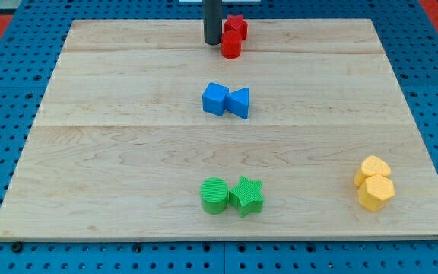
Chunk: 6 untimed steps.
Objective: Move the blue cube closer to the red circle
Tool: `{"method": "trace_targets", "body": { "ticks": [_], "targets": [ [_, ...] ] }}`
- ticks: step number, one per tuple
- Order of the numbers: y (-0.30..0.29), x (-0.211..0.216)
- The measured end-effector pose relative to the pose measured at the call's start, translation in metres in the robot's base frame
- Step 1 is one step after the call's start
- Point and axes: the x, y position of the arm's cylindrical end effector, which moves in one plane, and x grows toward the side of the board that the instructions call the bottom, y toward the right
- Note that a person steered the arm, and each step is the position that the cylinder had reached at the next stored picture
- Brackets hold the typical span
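Bench: pale wooden bench [128, 152] lying on a blue perforated base, blocks grouped in pairs.
Tool: a plain dark rod with nothing to spread or pinch, so no open or closed state applies; my tip [212, 43] rests at the view's top, just left of the red pair.
Red circle: the red cylinder [230, 46] sits just right of my tip, near or touching it, with a red star-like block [236, 25] directly behind it.
Blue cube: the blue cube [214, 99] is near the bench's middle, well below the red cylinder, touching a blue triangular block [239, 102] on its right.
Others: green cylinder [214, 195] and green star [246, 196] at the view's bottom; two yellow blocks [373, 181] at lower right.
Step in hand: I judge the push not yet begun; my tip is on the wrong side of the cube.
Doing it well: circle round the cube's left, settle below its centre, then push straight upward and slightly right. An off-centre contact would likely spin the cube or drag the triangle along. Stop short of knocking the red cylinder.
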Motion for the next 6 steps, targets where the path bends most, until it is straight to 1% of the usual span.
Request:
{"method": "trace_targets", "body": {
  "ticks": [1,2,3,4,5,6],
  "targets": [
    [-0.037,0.032],
    [-0.056,0.103],
    [-0.063,0.175],
    [-0.040,0.218],
    [-0.005,0.199],
    [-0.001,0.152]
  ]
}}
